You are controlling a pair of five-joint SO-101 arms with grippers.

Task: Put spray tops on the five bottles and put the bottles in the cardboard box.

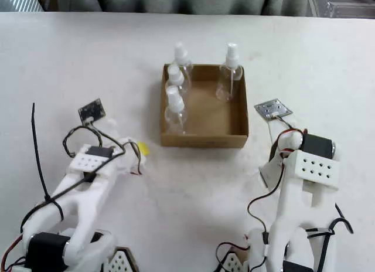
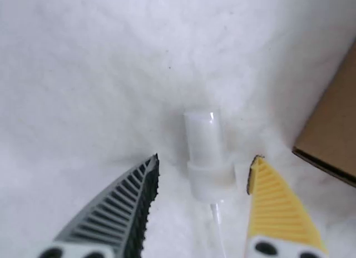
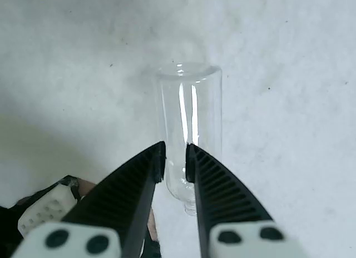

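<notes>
A white spray top [image 2: 206, 158] lies on the table between the grey and yellow fingers of my left gripper [image 2: 206, 159], which stands open around it. In the high view the left gripper [image 1: 138, 151] is just left of the cardboard box [image 1: 205, 140]. Three topped bottles [image 1: 175, 111] stand along the box's left side and one [image 1: 229, 78] at its back right. A clear bottle with no top [image 3: 192, 113] lies on the table. My right gripper [image 3: 175, 153] hovers over it with black fingertips nearly together, holding nothing. In the high view the right gripper [image 1: 267, 169] is right of the box.
A box corner [image 2: 334, 135] is close beside the yellow finger. Small square boards on cables sit left [image 1: 92, 111] and right [image 1: 272, 109] of the box. A clear container [image 1: 345, 5] stands beyond the table's far edge.
</notes>
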